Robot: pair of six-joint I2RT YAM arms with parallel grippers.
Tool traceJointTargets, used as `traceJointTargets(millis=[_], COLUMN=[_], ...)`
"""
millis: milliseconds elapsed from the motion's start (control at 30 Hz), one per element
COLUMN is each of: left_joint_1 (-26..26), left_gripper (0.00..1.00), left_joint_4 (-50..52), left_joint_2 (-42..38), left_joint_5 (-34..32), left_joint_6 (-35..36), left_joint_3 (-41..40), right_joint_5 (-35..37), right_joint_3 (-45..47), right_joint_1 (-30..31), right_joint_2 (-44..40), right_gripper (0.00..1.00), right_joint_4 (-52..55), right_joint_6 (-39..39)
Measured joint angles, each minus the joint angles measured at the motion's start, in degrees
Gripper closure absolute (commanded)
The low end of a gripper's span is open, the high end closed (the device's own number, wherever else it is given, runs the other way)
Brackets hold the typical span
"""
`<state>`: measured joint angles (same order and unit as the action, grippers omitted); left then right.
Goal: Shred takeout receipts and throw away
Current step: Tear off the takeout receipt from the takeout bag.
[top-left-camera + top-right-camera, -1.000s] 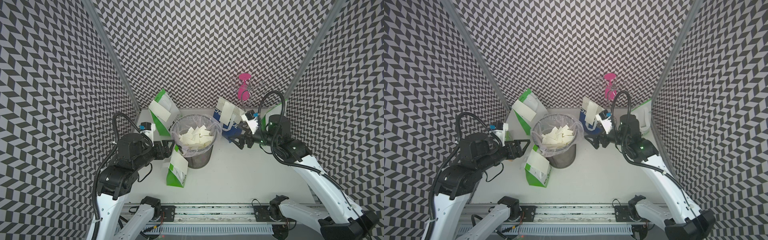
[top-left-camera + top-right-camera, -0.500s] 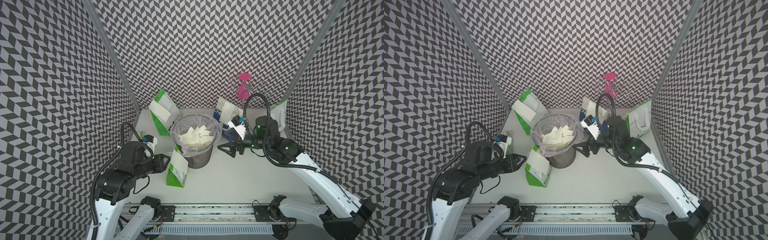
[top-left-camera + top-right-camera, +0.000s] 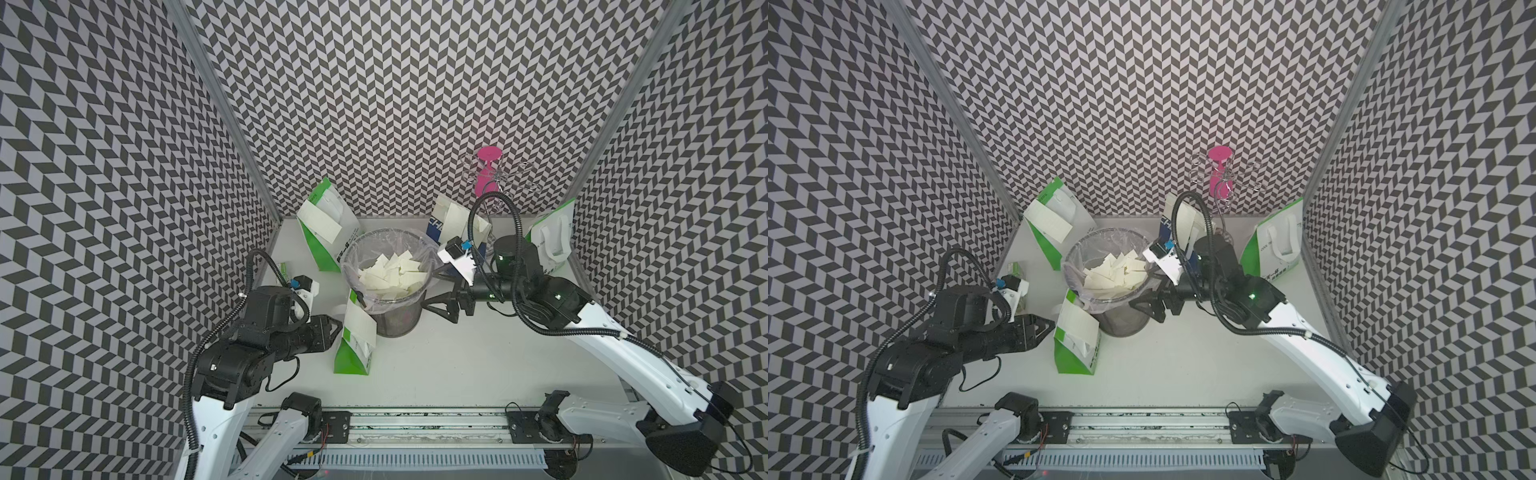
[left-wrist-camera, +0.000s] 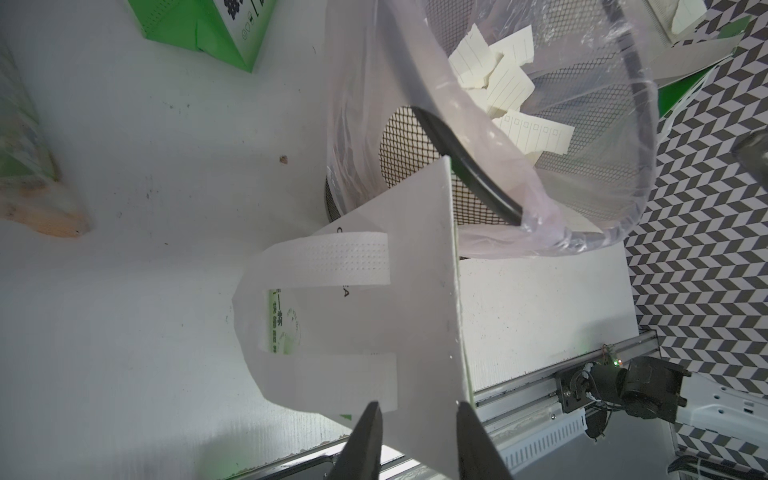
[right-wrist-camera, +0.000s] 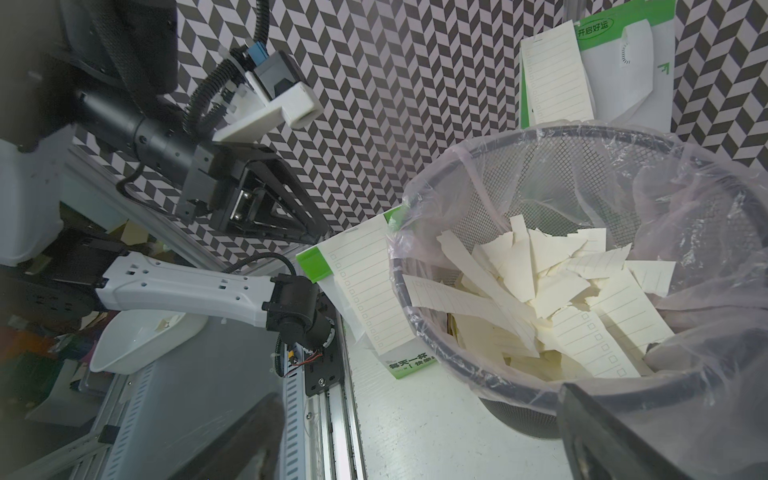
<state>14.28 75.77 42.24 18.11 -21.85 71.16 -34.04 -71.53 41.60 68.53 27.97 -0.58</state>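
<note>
Torn takeout receipts (image 3: 390,272) (image 5: 552,282) fill the lined mesh bin (image 3: 395,324). A whole receipt (image 3: 358,328) (image 5: 365,291) lies on the green-and-white bag (image 3: 351,365) (image 4: 415,291) that leans against the bin's near left side. My left gripper (image 3: 336,328) (image 4: 415,405) has its jaws narrowed on this bag's upper edge, and the white panel fills the gap between them. My right gripper (image 3: 436,289) (image 5: 417,395) stands wide open beside the bin's right wall, holding nothing. More receipts sit on the back left bag (image 3: 319,222) and on the blue bag (image 3: 455,216).
A green-and-white bag (image 3: 550,237) stands at the back right by the wall. A pink wire stand (image 3: 488,174) is behind the blue bag. A small green box (image 3: 284,268) lies at the left wall. The arms' rail (image 3: 415,419) runs along the front edge.
My left gripper's jaws have narrowed at the near bag's top. My right gripper has swung left from the blue bag to the bin's right side, still open.
</note>
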Motion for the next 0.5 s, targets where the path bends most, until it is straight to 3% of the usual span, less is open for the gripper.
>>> traceJointTargets(millis=[367, 500], left_joint_1=[0.0, 0.0], left_gripper=[0.7, 0.77], left_joint_4=[0.8, 1.0], left_joint_2=[-1.7, -1.7], left_joint_5=[3.9, 4.6], left_joint_6=[-0.3, -0.3], left_joint_3=[-1.4, -1.5], right_joint_5=[0.5, 0.8], right_joint_3=[0.0, 0.0], right_joint_1=[1.7, 2.4], right_joint_2=[1.0, 1.6], right_gripper=[0.0, 0.0], right_joint_4=[-0.1, -0.1], right_joint_6=[0.2, 0.2])
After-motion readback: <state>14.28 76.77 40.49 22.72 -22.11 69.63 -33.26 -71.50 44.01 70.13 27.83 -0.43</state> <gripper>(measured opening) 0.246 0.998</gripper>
